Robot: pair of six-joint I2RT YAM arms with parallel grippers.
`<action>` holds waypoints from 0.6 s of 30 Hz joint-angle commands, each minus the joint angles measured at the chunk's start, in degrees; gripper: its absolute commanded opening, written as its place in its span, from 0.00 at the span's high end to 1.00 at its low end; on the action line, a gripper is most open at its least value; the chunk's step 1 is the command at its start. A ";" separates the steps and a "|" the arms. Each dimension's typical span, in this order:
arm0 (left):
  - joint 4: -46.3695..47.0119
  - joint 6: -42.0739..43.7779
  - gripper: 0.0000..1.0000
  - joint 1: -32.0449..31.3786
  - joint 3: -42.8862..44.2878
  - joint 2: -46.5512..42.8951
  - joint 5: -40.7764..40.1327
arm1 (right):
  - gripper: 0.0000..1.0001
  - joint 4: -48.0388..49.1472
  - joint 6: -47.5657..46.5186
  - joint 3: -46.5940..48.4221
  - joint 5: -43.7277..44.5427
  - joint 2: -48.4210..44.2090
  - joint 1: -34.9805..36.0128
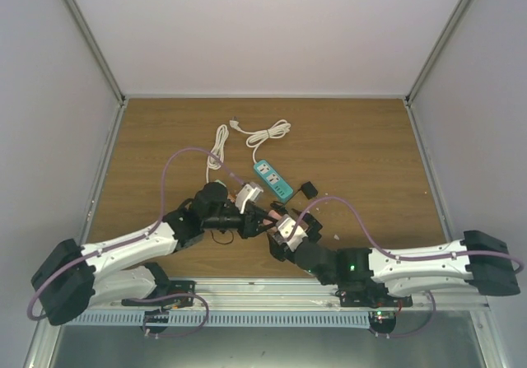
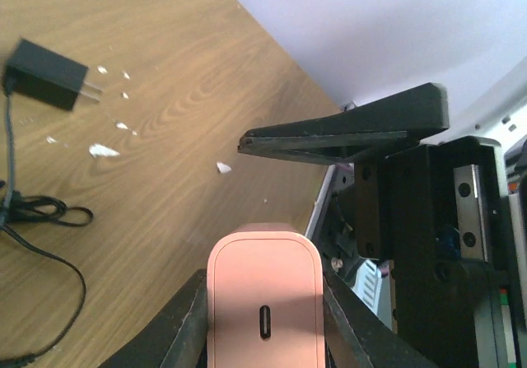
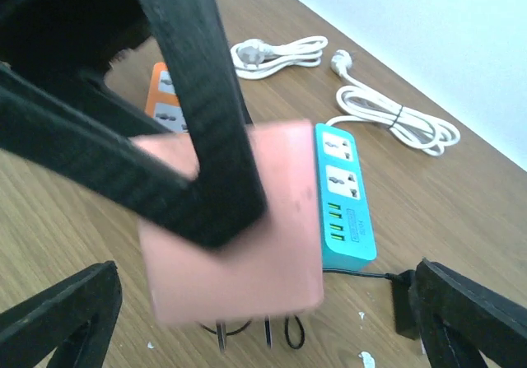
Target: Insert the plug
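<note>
Pink block (image 2: 262,290) is clamped in left gripper (image 2: 263,327). Right gripper (image 3: 263,314) is spread wide, nothing held. Black adapter is seen lying on table (image 2: 206,96) near teal power strip (image 3: 342,195), untouched. Pink block is the plug and should be taken to the sockets. Plug is best gripped across its body, with prongs aimed at the sockets.

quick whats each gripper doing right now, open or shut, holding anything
left gripper: closed on the pink charger block.
right gripper: open, holding nothing.
</note>
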 commanded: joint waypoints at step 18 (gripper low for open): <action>-36.34 -27.26 1.00 -0.20 5.75 -21.32 -60.56 | 0.01 -13.78 18.78 -2.58 12.57 -37.22 0.48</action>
